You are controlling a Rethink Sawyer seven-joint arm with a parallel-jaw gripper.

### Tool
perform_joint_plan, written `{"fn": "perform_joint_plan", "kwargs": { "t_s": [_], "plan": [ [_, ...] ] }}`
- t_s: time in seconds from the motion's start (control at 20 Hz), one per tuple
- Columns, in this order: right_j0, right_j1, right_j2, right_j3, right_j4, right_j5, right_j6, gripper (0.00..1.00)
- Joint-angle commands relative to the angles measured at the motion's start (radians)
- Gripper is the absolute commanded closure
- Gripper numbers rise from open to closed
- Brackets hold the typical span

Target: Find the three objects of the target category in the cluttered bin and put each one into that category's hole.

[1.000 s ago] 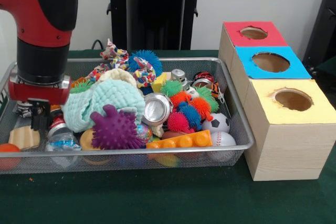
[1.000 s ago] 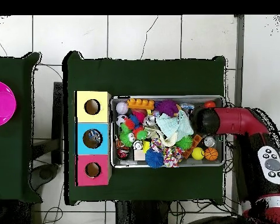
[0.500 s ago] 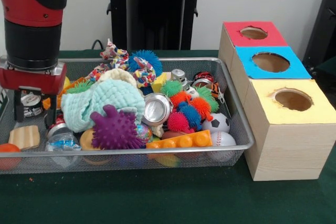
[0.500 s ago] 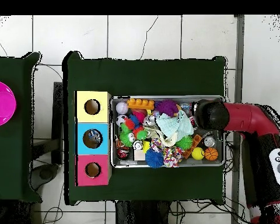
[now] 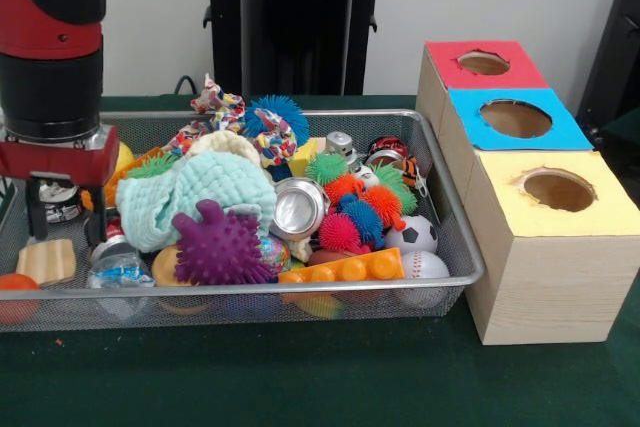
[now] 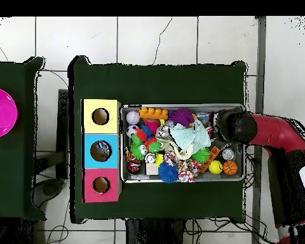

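The wire mesh bin [image 5: 300, 289] is full of toys. My gripper [image 5: 68, 217] hangs over its left end in the front view, open and empty, with its fingers [image 5: 99, 219] spread. A clear plastic bottle [image 5: 118, 269] lies at the bin's front left corner, just below and right of the gripper. It also shows in the overhead view [image 6: 203, 117], where the arm [image 6: 234, 126] hides the gripper. Any other bottles are hidden in the clutter. The blue-topped box's hole [image 5: 515, 118] is to the right of the bin, in the middle of three boxes [image 6: 100, 151].
A silver can [image 5: 60, 201] stands behind the gripper's fingers, and another [image 5: 298, 209] lies mid-bin. A purple spiky ball [image 5: 220, 245], a mint cloth [image 5: 195, 192] and an orange brick [image 5: 342, 269] fill the bin. Red-topped [image 5: 483, 63] and yellow-topped [image 5: 558, 190] boxes flank the blue one.
The arm has shifted left in the front view and risen a little. The fingers showed as one narrow shape a second ago and now stand apart.
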Motion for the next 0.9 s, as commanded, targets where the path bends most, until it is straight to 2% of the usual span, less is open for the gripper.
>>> {"fn": "perform_joint_plan", "kwargs": {
  "t_s": [0.05,0.25,0.55,0.9],
  "plan": [
    [-0.015,0.058,0.068,0.105,0.002,0.006,-0.143,0.00],
    [-0.012,0.083,0.072,0.090,-0.016,-0.024,-0.136,0.00],
    [-0.012,0.059,0.077,0.119,-0.003,-0.027,-0.114,0.00],
    [0.021,0.096,0.064,0.072,-0.032,-0.059,-0.088,0.00]
  ]
}}
